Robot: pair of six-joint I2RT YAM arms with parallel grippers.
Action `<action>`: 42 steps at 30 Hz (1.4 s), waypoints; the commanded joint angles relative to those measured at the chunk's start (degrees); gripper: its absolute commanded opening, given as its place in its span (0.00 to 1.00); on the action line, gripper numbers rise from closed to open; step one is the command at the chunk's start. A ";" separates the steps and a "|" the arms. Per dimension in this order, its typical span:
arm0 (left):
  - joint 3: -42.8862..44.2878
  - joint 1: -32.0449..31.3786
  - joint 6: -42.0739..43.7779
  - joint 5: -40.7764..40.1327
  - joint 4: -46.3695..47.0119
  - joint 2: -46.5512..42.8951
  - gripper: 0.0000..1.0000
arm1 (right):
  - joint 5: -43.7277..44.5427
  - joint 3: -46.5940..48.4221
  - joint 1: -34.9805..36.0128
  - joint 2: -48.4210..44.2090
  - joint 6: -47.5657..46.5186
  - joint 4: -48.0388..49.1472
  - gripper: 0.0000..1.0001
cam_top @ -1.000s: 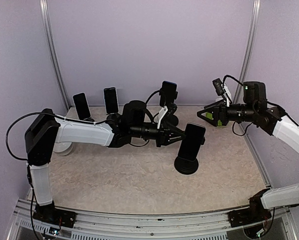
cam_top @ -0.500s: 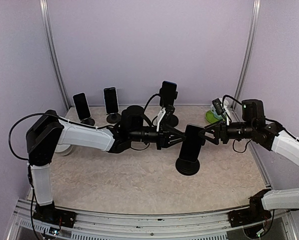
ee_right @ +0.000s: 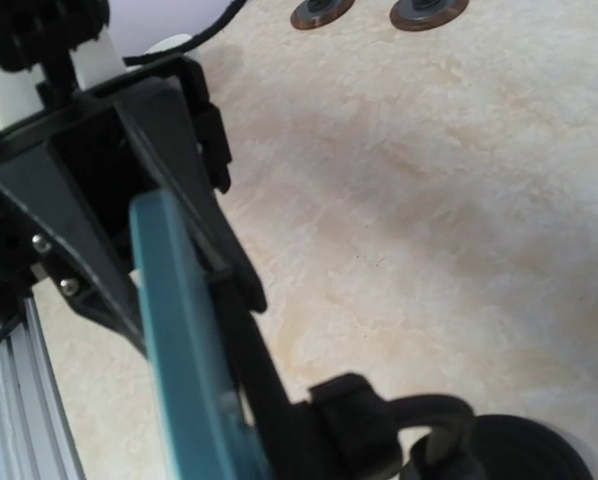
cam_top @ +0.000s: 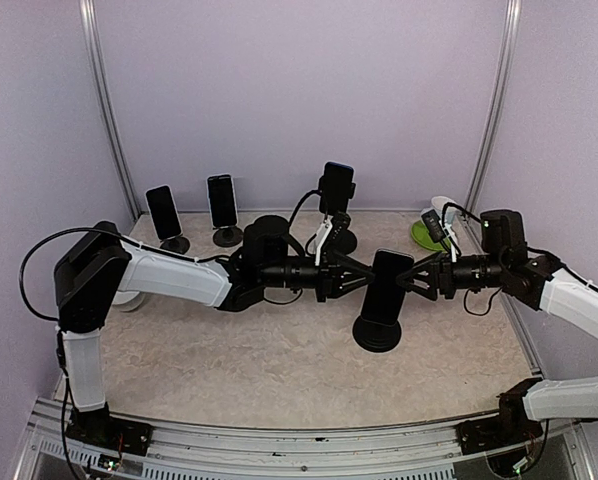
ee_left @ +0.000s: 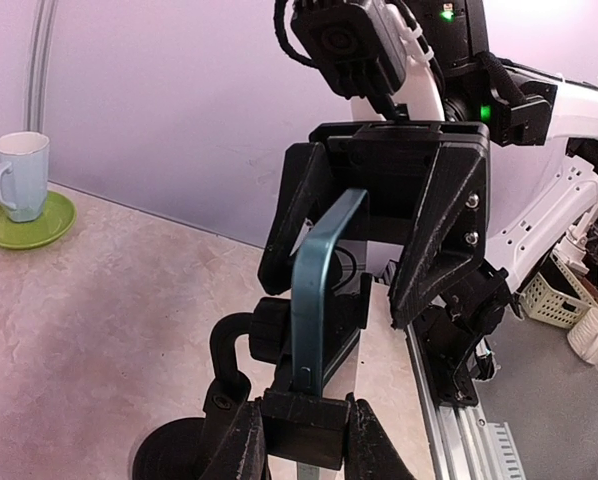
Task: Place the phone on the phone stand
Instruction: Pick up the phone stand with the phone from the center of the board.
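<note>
Phone (cam_top: 385, 284) upright over stand (cam_top: 376, 333), middle of table (cam_top: 229, 350); seated or not, cannot tell. Left gripper (cam_top: 363, 281) clamped narrow on phone's left edge. Right gripper (cam_top: 415, 283) at phone's right edge, jaws apart, one on each side, gaps showing in left wrist view. Cup (cam_top: 438, 213) on saucer (cam_top: 422, 237), far right corner.

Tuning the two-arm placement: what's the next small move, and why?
Probably close the right gripper on the phone. Its jaws straddle the phone's free edge with gaps on both sides, while the left gripper grips the opposite edge, holding the phone at the stand.
</note>
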 commanded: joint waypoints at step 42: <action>-18.21 3.60 3.27 -14.08 2.93 -21.94 0.90 | -4.22 1.83 -0.21 -3.32 1.26 1.55 0.08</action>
